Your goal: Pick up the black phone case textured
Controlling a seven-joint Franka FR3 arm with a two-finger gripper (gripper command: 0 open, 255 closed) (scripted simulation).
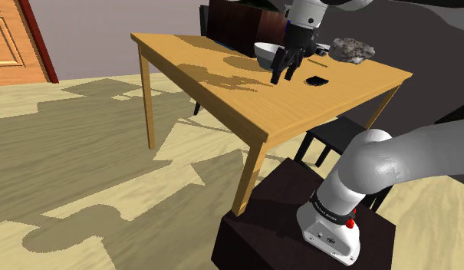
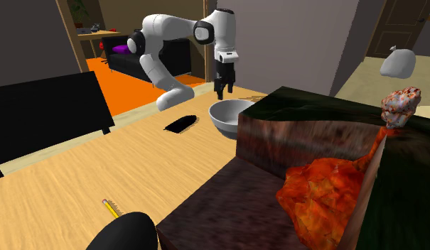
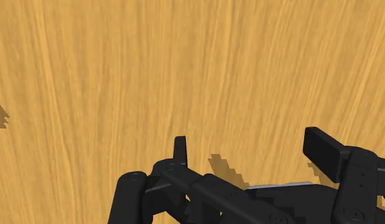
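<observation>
- Gripper (image 1: pixel 284 74) hangs over the wooden table (image 1: pixel 222 88), just beside the white bowl (image 1: pixel 266 52), claw pointing down at the tabletop.
- Claw is spread. In the wrist view the two black fingers (image 3: pixel 180 151) stand apart with bare wood between them, pinching nothing.
- Black phone case (image 1: pixel 317 79) lies flat on the table, near the bowl but not touching it. In the shoulder view the gripper sits between the bowl and the case.
- Case is not under the claw yet, since the wrist view looks straight onto plain wood grain.
- Judged step: approach, with the task barely begun and the case untouched. The wide claw is probably pre-set to straddle the case.
- Next move likely needs a shift away from the bowl to get over the case, then a straight drop.
- The case looks thin and flat, so the fingers probably have to go right down to the wood to catch its edges. Risks are scraping the table or sliding the case instead of gripping it.
- The bowl is close to the claw, so a bump is possible if the arm swings back.
- Grey rock (image 1: pixel 353 50) sits well apart from the bowl, out of the way.
</observation>
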